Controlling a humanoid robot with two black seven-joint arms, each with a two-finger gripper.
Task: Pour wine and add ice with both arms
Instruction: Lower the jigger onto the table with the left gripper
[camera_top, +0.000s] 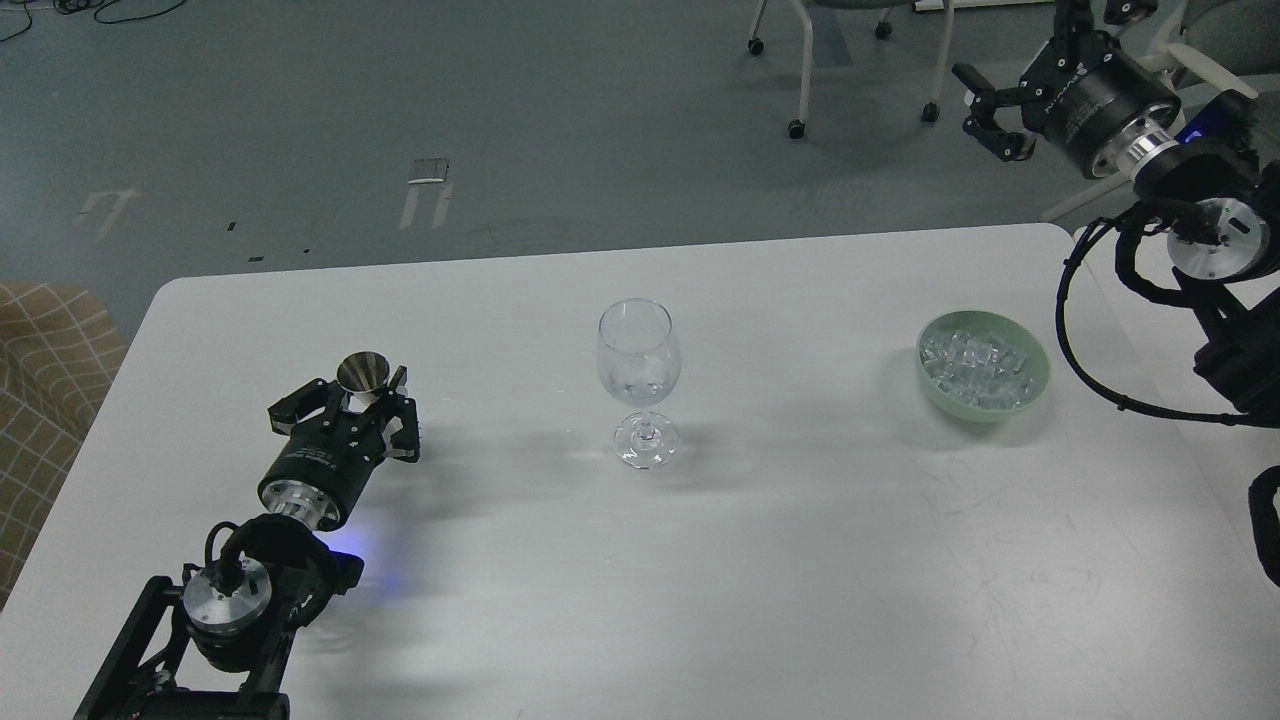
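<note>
1. Head view, the only one there is: a white table with a clear wine glass standing upright near its middle.

2. The glass looks empty of wine. There may be a faint glint low in the bowl, but I cannot tell whether that is ice or just reflection.

3. On the left, the left gripper sits low over the table, its fingers closed around a small metal cup. The cup is upright, mouth up, and well apart from the glass. What is inside it I cannot see.

4. On the right side of the table, a pale green bowl holds the ice, a heap of clear cubes that looks full and undisturbed.

5. The right gripper hangs high at the far right, beyond the table edge and well away from the bowl. Its fingers are spread and hold nothing.

6. My reading of progress: early days. The cup is in hand, so the pour seems set up but not done.

7. Left to do, as I judge it: carry the cup to the glass and tip it, then bring the right arm down to the bowl, take a cube, and drop it in the glass.

8. A chair stands on the floor far behind the table.
</note>
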